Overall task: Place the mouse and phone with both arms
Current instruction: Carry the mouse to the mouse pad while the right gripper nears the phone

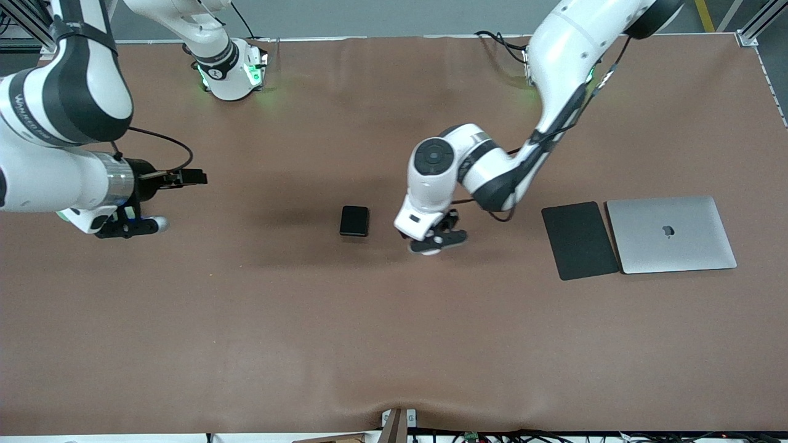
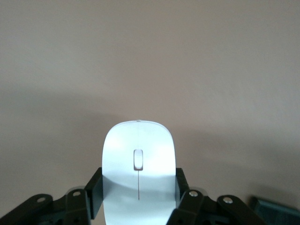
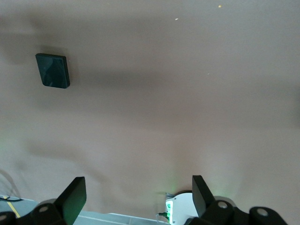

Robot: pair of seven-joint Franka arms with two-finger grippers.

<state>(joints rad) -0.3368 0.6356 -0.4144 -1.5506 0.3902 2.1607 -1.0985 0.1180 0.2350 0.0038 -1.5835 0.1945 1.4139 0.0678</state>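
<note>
My left gripper (image 1: 438, 240) is shut on the white mouse (image 2: 138, 159), one finger (image 2: 95, 192) on each long side, low over the middle of the brown table. The black phone (image 1: 354, 221) lies flat on the table beside that gripper, toward the right arm's end. It also shows in the right wrist view (image 3: 53, 70). My right gripper (image 1: 189, 178) is open and empty, up over the right arm's end of the table, well away from the phone. Its spread fingers (image 3: 74, 197) have only the table between them.
A thin black mouse pad (image 1: 579, 240) and a closed silver laptop (image 1: 671, 234) lie side by side toward the left arm's end of the table. The right arm's green-lit base (image 1: 231, 71) stands at the table's edge farthest from the front camera.
</note>
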